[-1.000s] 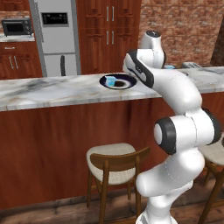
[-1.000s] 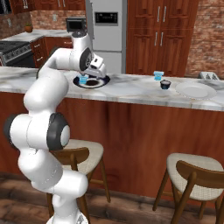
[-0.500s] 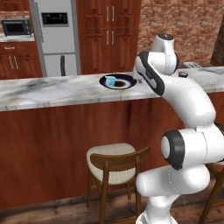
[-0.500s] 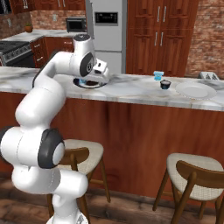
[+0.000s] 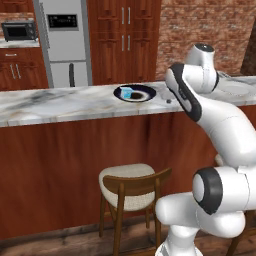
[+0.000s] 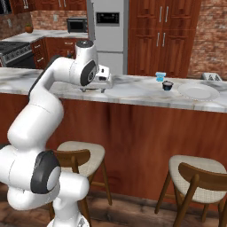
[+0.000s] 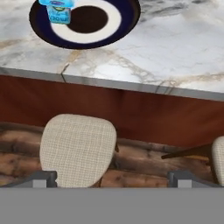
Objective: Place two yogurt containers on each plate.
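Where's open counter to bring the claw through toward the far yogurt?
Bare marble runs between the dark plate, holding one yogurt container, and the black cup. It is crowded at the far end: another yogurt container, that cup and the pale plate sit close.

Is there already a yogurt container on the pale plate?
No, the pale plate lies bare; the yogurt container near it stands on the counter beside it.

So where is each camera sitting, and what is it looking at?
Left base view: behind the arm on its left, facing the marble counter and the dark plate holding one yogurt container; the white arm rises at the right.
Right base view: behind on the right, facing the same counter, the pale plate and another yogurt container; the arm rises at the left.
Hand view: on the hand, looking down at that dark plate, the counter edge and a stool; open fingers at the bottom.
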You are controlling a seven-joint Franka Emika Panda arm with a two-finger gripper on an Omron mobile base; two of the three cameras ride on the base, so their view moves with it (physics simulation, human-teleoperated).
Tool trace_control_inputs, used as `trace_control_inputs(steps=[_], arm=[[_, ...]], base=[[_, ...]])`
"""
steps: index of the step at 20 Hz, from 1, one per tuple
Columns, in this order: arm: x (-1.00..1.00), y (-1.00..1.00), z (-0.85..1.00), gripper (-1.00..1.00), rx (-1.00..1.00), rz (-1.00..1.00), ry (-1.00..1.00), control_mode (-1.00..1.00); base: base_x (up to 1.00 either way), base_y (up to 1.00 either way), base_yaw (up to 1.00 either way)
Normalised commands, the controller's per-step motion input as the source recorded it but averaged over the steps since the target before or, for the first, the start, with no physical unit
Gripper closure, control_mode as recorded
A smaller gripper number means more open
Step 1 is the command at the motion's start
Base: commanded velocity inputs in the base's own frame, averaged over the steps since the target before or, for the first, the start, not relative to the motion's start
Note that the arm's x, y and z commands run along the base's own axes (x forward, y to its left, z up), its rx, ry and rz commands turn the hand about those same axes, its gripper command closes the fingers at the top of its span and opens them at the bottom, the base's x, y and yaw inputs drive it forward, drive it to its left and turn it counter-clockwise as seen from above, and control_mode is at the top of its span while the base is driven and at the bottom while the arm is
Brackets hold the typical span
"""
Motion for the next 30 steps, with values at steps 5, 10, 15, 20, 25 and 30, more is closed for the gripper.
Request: trace_control_inputs(steps=[5, 10, 15, 20, 25, 30], arm=[[-0.41, 0.0, -0.05, -1.0, -0.01, 0.0, 0.0, -1.0], [-0.03, 0.0, 0.0, -1.0, 0.0, 0.0, 0.0, -1.0], [0.0, 0.0, 0.0, -1.0, 0.0, 0.0, 0.0, -1.0], [0.0, 0.0, 0.0, -1.0, 0.0, 0.0, 0.0, 1.0], [0.0, 0.0, 0.0, -1.0, 0.0, 0.0, 0.0, 1.0], [0.0, 0.0, 0.0, -1.0, 0.0, 0.0, 0.0, 1.0]], base=[[0.0, 0.0, 0.0], [0.0, 0.0, 0.0], [0.0, 0.0, 0.0], [0.0, -0.4, 0.0], [0.0, -0.9, 0.0], [0.0, -0.79, 0.0]])
